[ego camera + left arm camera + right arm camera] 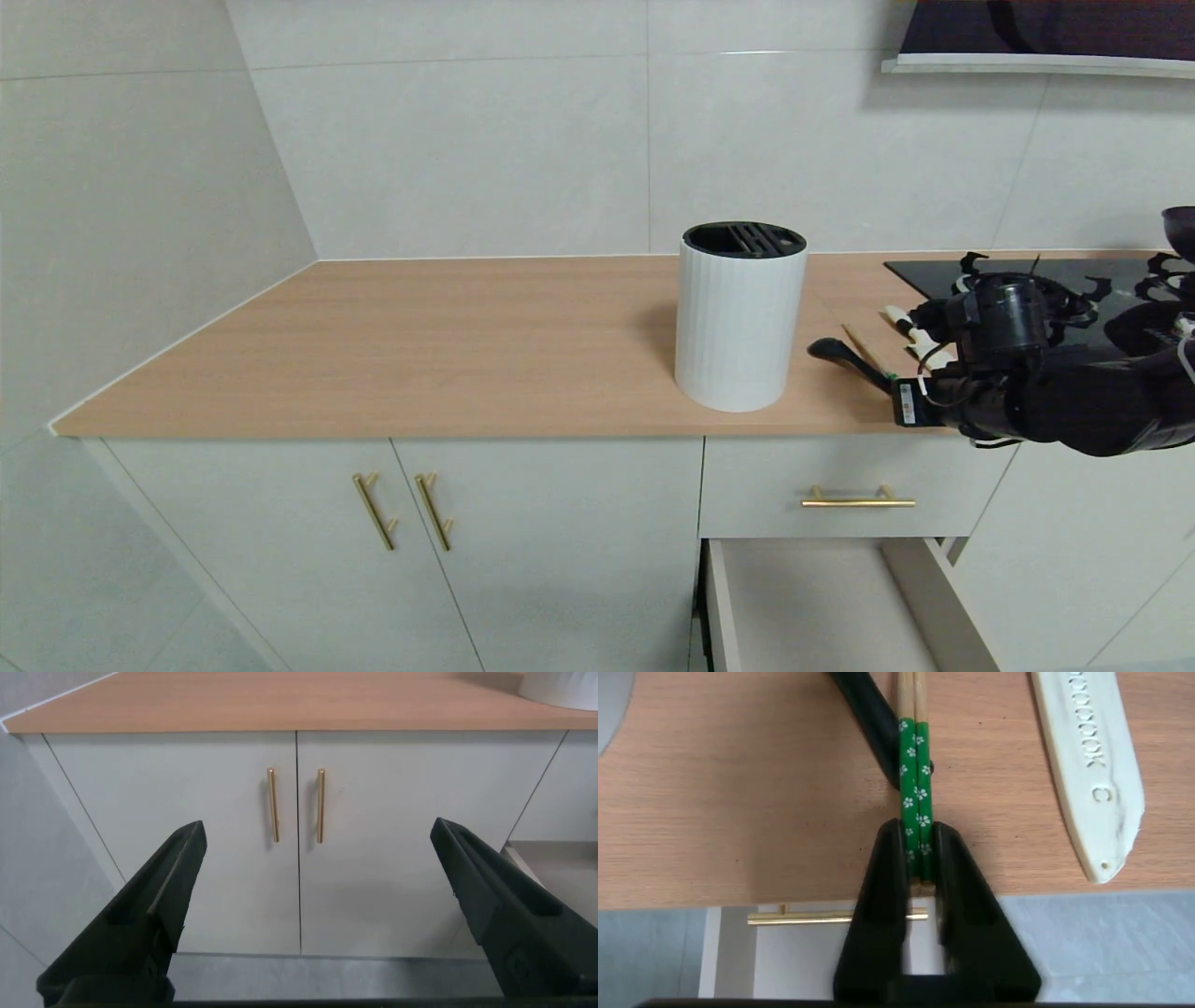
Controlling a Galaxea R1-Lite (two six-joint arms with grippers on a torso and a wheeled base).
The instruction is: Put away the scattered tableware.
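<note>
A pair of wooden chopsticks (912, 756) with green flowered ends lies on the wooden counter (420, 345), and my right gripper (918, 833) is shut on those green ends at the counter's front edge. Beside the chopsticks lies a black-handled utensil (868, 719), its dark head (829, 350) pointing towards the white ribbed utensil holder (740, 317) with a black slotted top. A white utensil (1092, 765) lies on the other side of the chopsticks. My left gripper (318, 831) hangs open below counter height, facing the cabinet doors (374, 840).
A black cooktop (1027, 275) is set into the counter at the far right. Under the right arm a drawer with a gold handle (857, 502) is closed, and the drawer (812, 597) below it stands pulled out. Left of the holder the counter is bare wood.
</note>
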